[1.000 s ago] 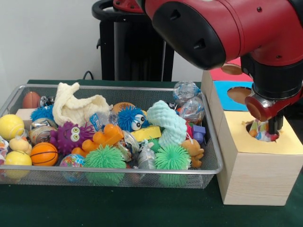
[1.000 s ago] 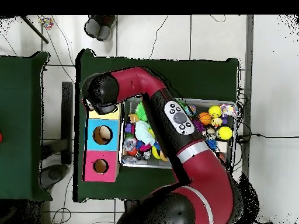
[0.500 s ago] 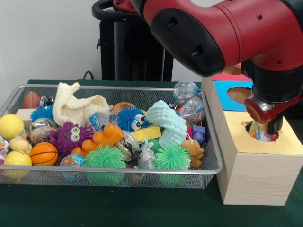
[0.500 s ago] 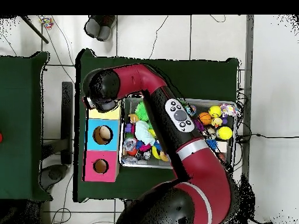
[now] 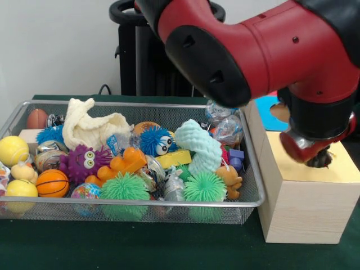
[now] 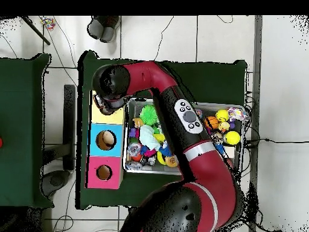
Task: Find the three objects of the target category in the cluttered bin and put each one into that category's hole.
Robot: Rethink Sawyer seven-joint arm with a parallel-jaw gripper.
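Note:
My gripper point(image 5: 319, 160) hangs low over the yellow top of the wooden box point(image 5: 343, 170), right where that section's hole lies, and it hides the hole. No toy shows at the gripper or on the yellow top. In the overhead view the gripper point(image 6: 107, 109) sits over the yellow section point(image 6: 117, 116), beside the blue section's hole point(image 6: 105, 139) and the pink section's hole point(image 6: 104, 172). The wire bin point(image 5: 169, 203) left of the box holds several toys, among them a green spiky ball point(image 5: 124, 188), a blue spiky ball with eyes point(image 5: 155, 140) and an orange basketball point(image 5: 52, 183).
The red arm point(image 5: 253, 50) sweeps across above the bin's right end. A cream cloth point(image 5: 90, 126), a mint knitted piece point(image 5: 199, 147), a purple spiky creature point(image 5: 83, 162), yellow balls point(image 5: 12, 149) and clear wrapped balls point(image 5: 220, 108) crowd the bin. A black stand point(image 5: 157, 62) rises behind.
The colourful toy that showed at the yellow hole under the gripper is out of sight now. The arm has swung a little left and lower, and now covers the hole.

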